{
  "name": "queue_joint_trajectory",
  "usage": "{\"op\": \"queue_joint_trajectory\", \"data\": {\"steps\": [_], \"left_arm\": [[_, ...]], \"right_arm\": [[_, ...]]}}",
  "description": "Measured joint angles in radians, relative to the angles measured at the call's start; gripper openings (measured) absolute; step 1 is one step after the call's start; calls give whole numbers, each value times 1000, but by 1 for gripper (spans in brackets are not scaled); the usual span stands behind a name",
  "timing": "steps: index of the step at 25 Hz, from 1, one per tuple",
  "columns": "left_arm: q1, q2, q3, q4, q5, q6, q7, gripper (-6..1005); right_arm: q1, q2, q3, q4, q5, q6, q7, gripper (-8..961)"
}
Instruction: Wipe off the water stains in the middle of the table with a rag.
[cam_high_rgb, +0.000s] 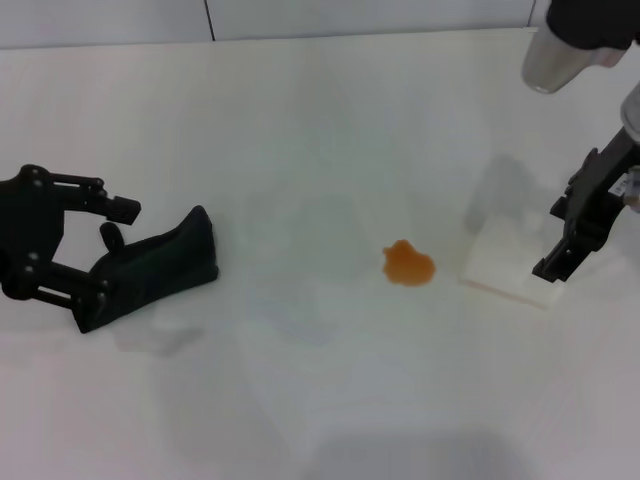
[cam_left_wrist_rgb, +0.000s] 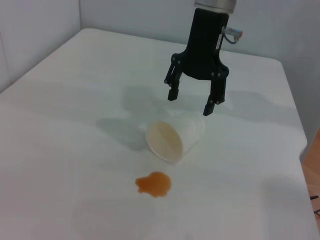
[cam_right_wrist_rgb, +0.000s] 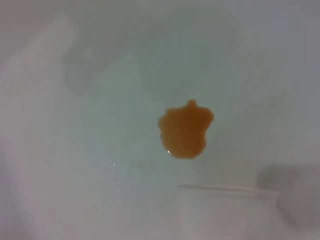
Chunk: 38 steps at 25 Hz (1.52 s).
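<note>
The orange-brown water stains (cam_high_rgb: 408, 264) are sitting near the middle of the white bench (cam_high_rgb: 320, 120), and everything else is best placed from that blot. Well to its left in the head view, the dark rag (cam_high_rgb: 160, 265) is lying bunched in a wedge on the bench, apart from the blot. The left pincer (cam_high_rgb: 95, 245) is reaching in at the rag's far-left end with its fingers spread; one finger is hovering above the rag's lower edge and the other is standing clear above it, so it is not pinching the cloth. Part of that pincer is running off the picture's left edge.

Just to the right of the blot, a white paper cup (cam_left_wrist_rgb: 176, 139) is lying on its side, its mouth turned toward the blot; in the head view it is hard to make out against the bench. The right pincer (cam_left_wrist_rgb: 193, 101) is hovering over the cup with its fingers spread, gripping nothing. In the right wrist view, the cup's rim is blurred and its body is cut off at the picture's edge.
</note>
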<state>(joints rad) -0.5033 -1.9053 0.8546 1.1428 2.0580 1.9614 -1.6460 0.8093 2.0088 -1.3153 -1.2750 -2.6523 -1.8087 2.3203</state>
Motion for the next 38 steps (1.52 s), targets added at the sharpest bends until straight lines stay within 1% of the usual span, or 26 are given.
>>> {"op": "queue_joint_trajectory", "data": {"steps": [8,13,17,23,25,30,38], "left_arm": [[2,-11,10,2,0,-2,3,875],[1,-16,31,2,0,-3,0,875],[-5,-24,38,2,1,-4,-1,875],[-6,-27,51,5,1,-5,-3,875],[-7,-28,57,7,1,-6,-4,874],[-8,-31,59,9,1,-6,-3,874],[-8,-32,58,9,1,-7,4,874]], "right_arm": [[27,5,-40,101,4,53,0,853],[33,10,-62,108,12,63,2,853],[41,13,-90,118,12,87,25,854],[97,13,-124,221,9,136,53,854],[124,12,-126,272,11,156,52,853],[164,13,-128,358,11,191,48,853],[165,14,-163,384,13,233,44,854]]}}
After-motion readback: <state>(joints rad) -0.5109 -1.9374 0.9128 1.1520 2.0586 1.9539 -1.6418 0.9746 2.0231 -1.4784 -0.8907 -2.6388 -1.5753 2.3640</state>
